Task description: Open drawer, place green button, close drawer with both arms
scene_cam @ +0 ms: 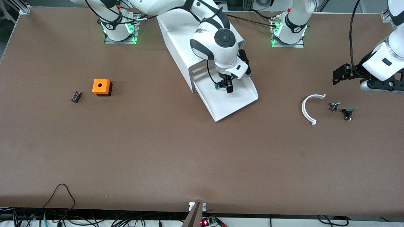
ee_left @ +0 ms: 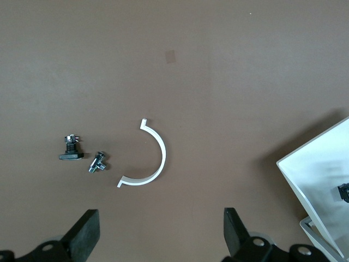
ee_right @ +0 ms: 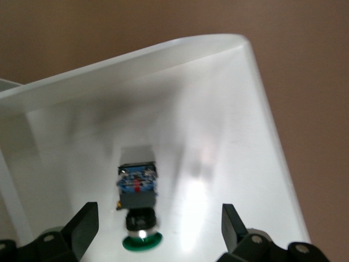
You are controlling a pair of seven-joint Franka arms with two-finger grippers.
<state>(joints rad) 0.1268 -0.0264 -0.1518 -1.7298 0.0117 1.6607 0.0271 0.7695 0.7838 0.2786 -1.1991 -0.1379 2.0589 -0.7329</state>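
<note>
The lowest drawer [scene_cam: 235,102] of the white cabinet [scene_cam: 180,41] stands pulled out toward the front camera. The button [scene_cam: 218,85], green cap and black-and-blue body, lies on the drawer floor close to the cabinet; it also shows in the right wrist view [ee_right: 137,204]. My right gripper [scene_cam: 226,85] hangs open just above it, fingers [ee_right: 84,225] apart on either side and not touching it. My left gripper [scene_cam: 342,74] is open and empty over the table at the left arm's end.
A white curved strip [scene_cam: 309,108], a small metal part [scene_cam: 334,106] and a black-topped part [scene_cam: 348,113] lie below my left gripper. An orange cube with a hole [scene_cam: 101,86] and a small dark part [scene_cam: 76,96] lie toward the right arm's end.
</note>
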